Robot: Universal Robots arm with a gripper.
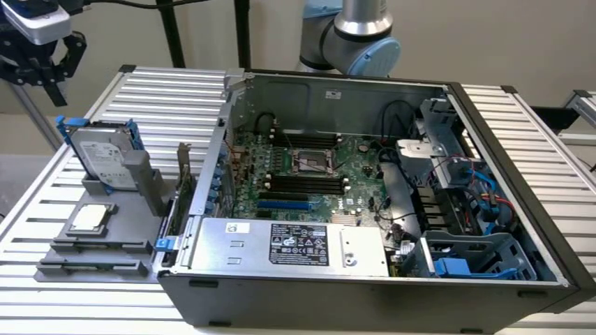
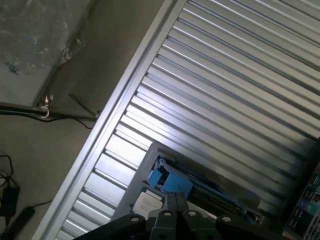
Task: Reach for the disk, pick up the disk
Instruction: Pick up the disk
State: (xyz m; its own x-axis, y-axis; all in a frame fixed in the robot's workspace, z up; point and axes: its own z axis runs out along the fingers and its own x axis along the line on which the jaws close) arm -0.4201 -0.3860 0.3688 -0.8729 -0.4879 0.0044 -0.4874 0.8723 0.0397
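The disk (image 1: 100, 155) stands upright on its edge in a grey holder (image 1: 139, 183) on the ribbed table, at the exterior view's left. It is silver with a white label and blue rails. My gripper (image 1: 57, 94) hangs well above it and a little further to the exterior view's left, apart from it, fingers shut with nothing between them. In the wrist view the disk (image 2: 207, 194) appears edge-on with its blue carrier, just beyond my shut gripper (image 2: 174, 199).
A small square silver chip (image 1: 91, 218) lies on the grey fixture in front of the disk. An open computer case (image 1: 373, 188) takes up the table's middle, with a large silver box (image 1: 289, 243) inside. The table's edge (image 2: 107, 120) drops to the floor.
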